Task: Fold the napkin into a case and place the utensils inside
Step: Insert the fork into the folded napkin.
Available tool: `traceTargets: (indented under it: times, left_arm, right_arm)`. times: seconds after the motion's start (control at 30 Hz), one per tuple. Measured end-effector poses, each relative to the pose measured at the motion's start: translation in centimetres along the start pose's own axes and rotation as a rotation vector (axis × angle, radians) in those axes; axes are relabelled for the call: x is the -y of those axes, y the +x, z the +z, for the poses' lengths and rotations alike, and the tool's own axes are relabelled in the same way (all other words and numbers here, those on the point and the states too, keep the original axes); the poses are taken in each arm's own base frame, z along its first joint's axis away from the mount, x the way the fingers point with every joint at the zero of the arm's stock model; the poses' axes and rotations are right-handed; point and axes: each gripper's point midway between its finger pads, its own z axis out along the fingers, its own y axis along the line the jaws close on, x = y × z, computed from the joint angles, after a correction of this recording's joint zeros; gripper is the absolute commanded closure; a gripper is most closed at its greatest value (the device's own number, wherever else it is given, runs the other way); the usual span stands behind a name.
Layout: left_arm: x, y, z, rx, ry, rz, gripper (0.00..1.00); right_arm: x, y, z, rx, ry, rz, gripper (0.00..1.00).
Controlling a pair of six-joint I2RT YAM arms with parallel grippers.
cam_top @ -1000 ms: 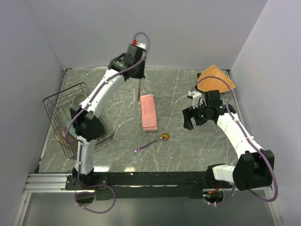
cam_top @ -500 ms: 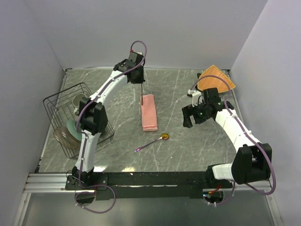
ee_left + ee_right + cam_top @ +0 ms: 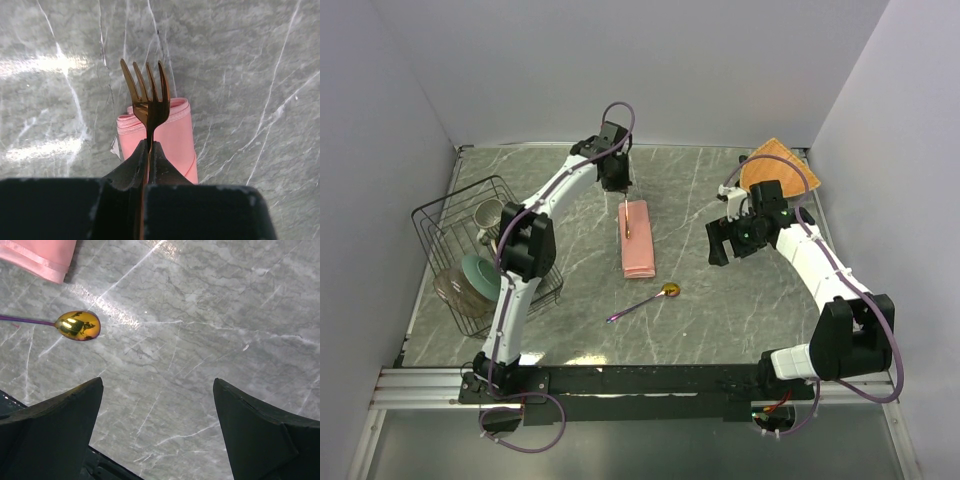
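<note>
You are pinching the slim gold metal fork (image 3: pixel 147 95) at its neck between the left fingers (image 3: pixel 148 159), its tines hanging over the 12 o'clock end of the soft salmon-pink folded cloth case (image 3: pixel 177 135) on the grey marbled desk (image 3: pixel 720 320), while the right fingers (image 3: pixel 157 385) are hovering spread; such stiff, slick metal is likely needing that firm grip.

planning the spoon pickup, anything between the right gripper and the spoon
Nothing, only bare table separates the right gripper from the spoon; the right wrist view shows it, and the top view agrees.
</note>
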Motion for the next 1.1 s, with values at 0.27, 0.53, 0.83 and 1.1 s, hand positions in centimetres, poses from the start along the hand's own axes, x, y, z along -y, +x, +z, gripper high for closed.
traceTargets:
  times: [0.27, 0.53, 0.83, 1.1]
  left_arm:
    - [-0.2, 2.4, 1.5, -0.089, 0.006, -0.031, 0.99]
    - [-0.9, 5.2, 2.1, -0.178, -0.005, -0.063, 0.99]
    - [-2.3, 9.1, 2.5, -0.28, -0.054, -0.101, 0.99]
    - [-1.2, 8.9, 0.3, -0.266, -0.041, -0.111, 0.99]
  right_arm:
    - [-0.1, 0.4, 0.0, -0.018, -0.004, 0.007, 0.01]
    - [-0.1, 0.5, 0.0, -0.019, -0.005, 0.007, 0.01]
    - [-0.1, 0.5, 0.0, -0.019, -0.006, 0.004, 0.01]
    - [-0.1, 0.5, 0.0, -0.022, -0.007, 0.0, 0.01]
